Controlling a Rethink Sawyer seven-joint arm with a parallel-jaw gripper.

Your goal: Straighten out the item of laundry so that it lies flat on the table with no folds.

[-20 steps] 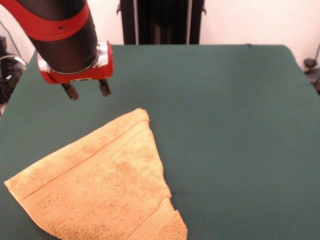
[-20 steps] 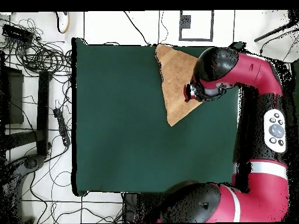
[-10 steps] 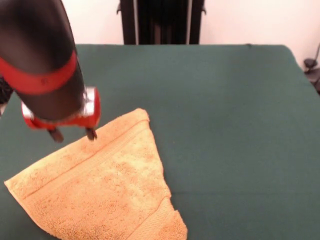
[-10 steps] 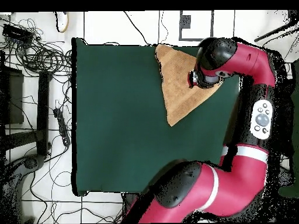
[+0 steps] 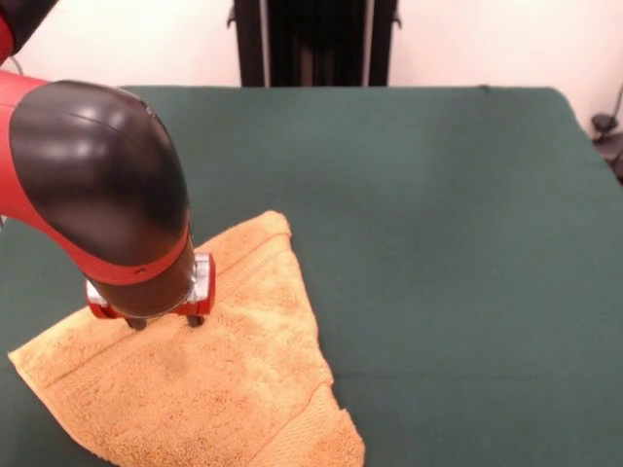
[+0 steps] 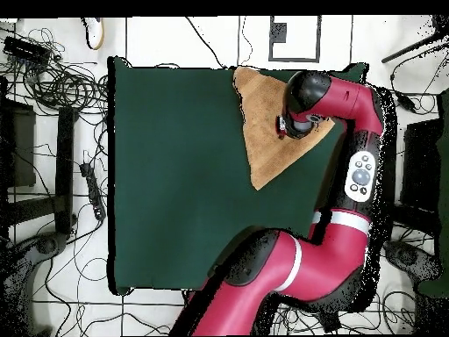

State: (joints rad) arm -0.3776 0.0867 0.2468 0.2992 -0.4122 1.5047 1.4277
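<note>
The item of laundry [image 5: 224, 360] is a golden-orange towel folded into a rough triangle at the table's near left corner in the front view. One point faces the middle of the table [image 5: 438, 243], and a woven band shows along its lower edge. In the overhead view the towel [image 6: 261, 140] lies against the table's top edge, right of centre. My gripper [image 5: 165, 321] stands open, and its two dark fingertips [image 5: 195, 319] press down on the towel's upper left part. The thick arm hides most of the gripper [image 6: 286, 125] from above.
The green table [image 6: 175, 175] stretches wide to the towel's right in the front view. The towel reaches the table's near edge. A black stand [image 5: 311, 44] rises behind the far edge. Cables [image 6: 61, 79] lie on the floor beside the table.
The gripper has come down and toward the front-view camera, from higher up above the towel to touching the towel's surface. The towel itself has not shifted.
</note>
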